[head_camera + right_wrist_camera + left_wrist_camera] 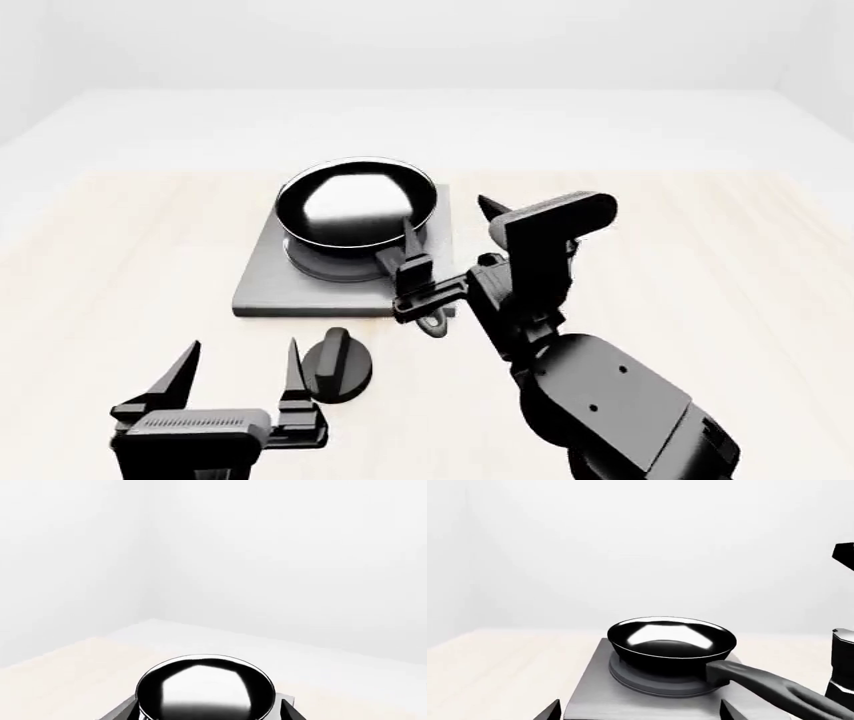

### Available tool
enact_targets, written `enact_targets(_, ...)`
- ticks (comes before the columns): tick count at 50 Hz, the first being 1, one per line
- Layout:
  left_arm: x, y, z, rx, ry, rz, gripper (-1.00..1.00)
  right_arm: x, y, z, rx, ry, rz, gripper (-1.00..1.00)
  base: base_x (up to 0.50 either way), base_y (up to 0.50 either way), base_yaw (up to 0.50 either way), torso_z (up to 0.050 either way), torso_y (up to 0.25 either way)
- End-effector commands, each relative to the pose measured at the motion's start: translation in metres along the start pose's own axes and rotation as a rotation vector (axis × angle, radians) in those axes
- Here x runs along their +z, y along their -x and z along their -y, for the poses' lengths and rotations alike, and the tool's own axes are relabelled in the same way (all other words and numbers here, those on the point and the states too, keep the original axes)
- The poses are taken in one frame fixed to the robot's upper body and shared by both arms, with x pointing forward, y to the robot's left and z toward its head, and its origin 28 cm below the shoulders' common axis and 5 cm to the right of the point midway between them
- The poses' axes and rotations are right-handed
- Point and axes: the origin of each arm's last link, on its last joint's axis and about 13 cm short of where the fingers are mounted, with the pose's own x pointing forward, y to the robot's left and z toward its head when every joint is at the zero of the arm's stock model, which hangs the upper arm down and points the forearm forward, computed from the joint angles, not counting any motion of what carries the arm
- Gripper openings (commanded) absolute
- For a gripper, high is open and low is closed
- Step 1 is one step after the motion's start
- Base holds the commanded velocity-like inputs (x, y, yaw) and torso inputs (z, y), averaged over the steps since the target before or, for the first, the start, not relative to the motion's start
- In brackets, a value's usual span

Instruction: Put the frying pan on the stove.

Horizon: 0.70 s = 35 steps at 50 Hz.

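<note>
Right pincer (pixel 416 285): open and empty, just off the handle of the round glossy black frying pan (pixel 356 204), fingers seen just above and beside the handle partway along, short of its holed end. Left pincer (pixel 238 378): spread wide, empty, low over the pale wooden worktop (pixel 107 260), well apart from the pan.

Pan position: sat on the raised grey rings of the flat square dark grey stove (pixel 267 285), roughly centred on them, handle projecting past the slab edge toward the robot. Confirmed from the left wrist view: pan base (pixel 671 645) on the ring stack (pixel 647 682), looks level. Placement is judged essentially done; the pan is already released.

Handling, judged: rigid metal body, no give, moderately heavy with the mass in the bowl, so a handle grip carries a tipping load forward. Glossy finish suggests a slick handle; slip or roll in the pincer is the likely risk if lifted again. Not fragile. Best hold is on the handle close to the bowl, pincer across its width.

Small round black knob (pixel 336 366) lies on the worktop just beside the left pincer, clear of the stove.
</note>
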Motion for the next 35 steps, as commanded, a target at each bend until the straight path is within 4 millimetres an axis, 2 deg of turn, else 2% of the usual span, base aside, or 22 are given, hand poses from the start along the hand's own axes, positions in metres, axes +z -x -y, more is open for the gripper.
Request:
enact_targets(1,0.008,0.004,0.001,-0.010,0.005,0.022,1.00,0.019,0.019,-0.001,-0.045,-0.035,0.104,1.00,0.00,0.00,0.00,0.000,0.000)
enact_targets(18,0.032,0.018,0.002,-0.039,0.002,0.101,1.00,0.044,0.047,-0.004,-0.090,-0.022,0.198,1.00,0.00,0.00,0.00,0.000,0.000)
enact_targets(35,0.046,0.027,0.003,-0.080,0.048,0.131,1.00,0.055,0.070,-0.013,-0.095,-0.007,0.239,1.00,0.00,0.00,0.00,0.000,0.000)
